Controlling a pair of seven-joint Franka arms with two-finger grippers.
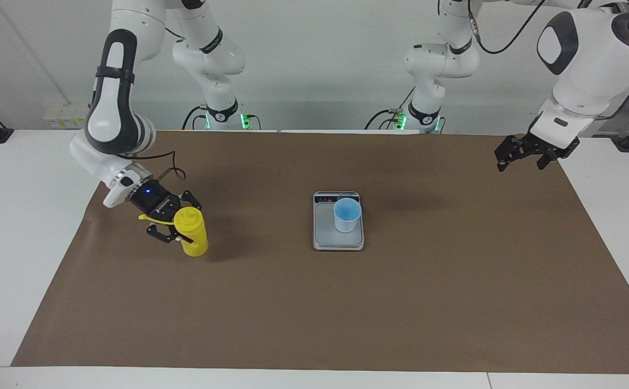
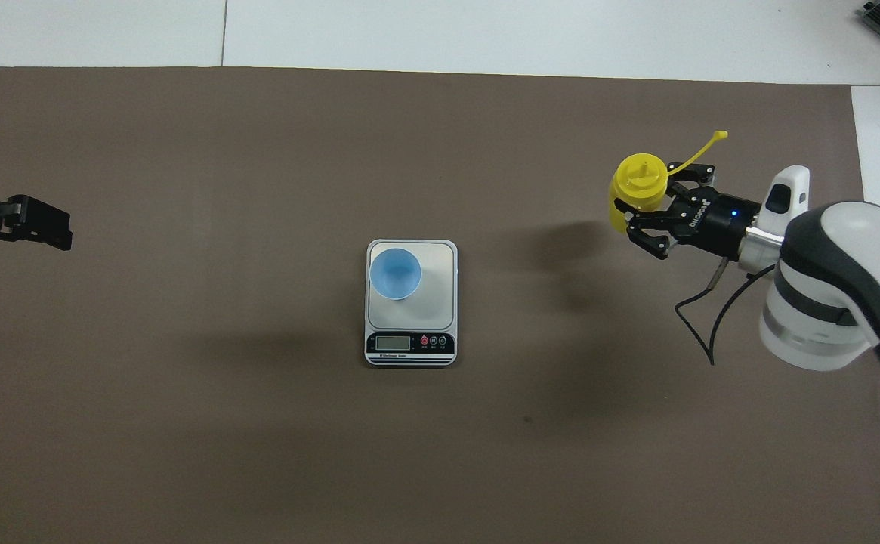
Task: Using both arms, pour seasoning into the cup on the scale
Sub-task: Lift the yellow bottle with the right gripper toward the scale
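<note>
Overhead view: right gripper [image 2: 640, 215] clenched on bottle [image 2: 638, 189], 3 o'clock of scale [image 2: 436, 261]; cup [image 2: 395, 273] on scale; left gripper [image 2: 62, 230] released, waiting, 9 o'clock.

Open brown worktop [image 1: 454, 302] separates yellow plastic squeeze bottle [image 1: 194, 233] from silver-grey scale [image 1: 325, 232]; only light blue plastic cup [image 1: 346, 214] stands on it.

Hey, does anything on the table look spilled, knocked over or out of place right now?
Nothing stands out. The cup stands upright on the scale, the right gripper grips the upright seasoning bottle, and the left gripper waits open.
</note>
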